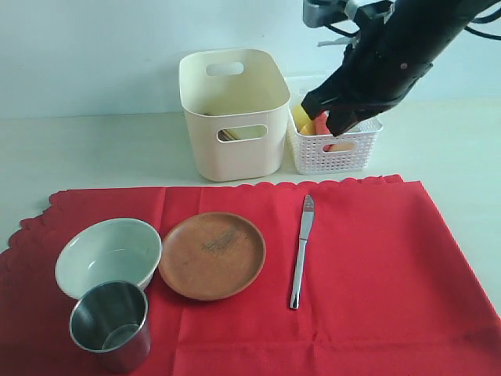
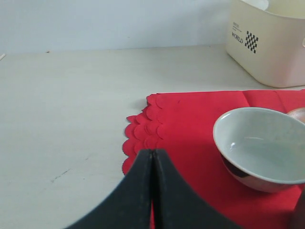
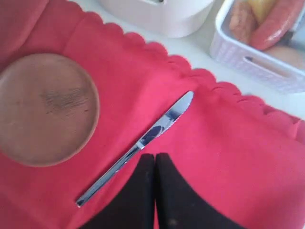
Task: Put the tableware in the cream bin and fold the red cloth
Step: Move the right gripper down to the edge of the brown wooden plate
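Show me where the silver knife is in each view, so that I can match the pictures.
Exterior view: the silver knife lies on the red cloth, to the right of the brown plate.
Left wrist view: the knife is not in it.
Right wrist view: the knife lies beside the brown plate, just ahead of the shut right gripper.
Shared landmark: the red cloth's scalloped edge, in all three.

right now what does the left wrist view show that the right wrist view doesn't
Only the left wrist view: the pale bowl and the shut left gripper. Only the right wrist view: the silver knife, the whole brown plate, the white lattice basket with food in it, and the shut right gripper. Both: the red cloth and the cream bin.
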Controlling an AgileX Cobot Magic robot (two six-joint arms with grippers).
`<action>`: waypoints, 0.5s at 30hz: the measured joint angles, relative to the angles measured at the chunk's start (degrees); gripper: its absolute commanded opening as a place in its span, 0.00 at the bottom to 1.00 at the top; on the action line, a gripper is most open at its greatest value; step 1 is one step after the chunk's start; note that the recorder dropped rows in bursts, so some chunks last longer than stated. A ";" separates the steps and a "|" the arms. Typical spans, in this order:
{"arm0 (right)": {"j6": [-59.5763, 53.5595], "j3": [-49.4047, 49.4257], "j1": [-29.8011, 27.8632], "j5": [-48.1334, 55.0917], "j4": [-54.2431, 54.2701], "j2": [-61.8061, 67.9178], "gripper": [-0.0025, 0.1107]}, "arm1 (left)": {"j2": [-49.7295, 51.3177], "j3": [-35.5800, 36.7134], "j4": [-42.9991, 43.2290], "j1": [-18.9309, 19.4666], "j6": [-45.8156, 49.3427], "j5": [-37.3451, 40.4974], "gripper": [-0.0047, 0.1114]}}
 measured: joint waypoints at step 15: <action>-19.40 2.21 0.00 1.70 23.46 10.89 0.14 | 0.00 0.00 0.00 0.00 0.00 0.00 0.04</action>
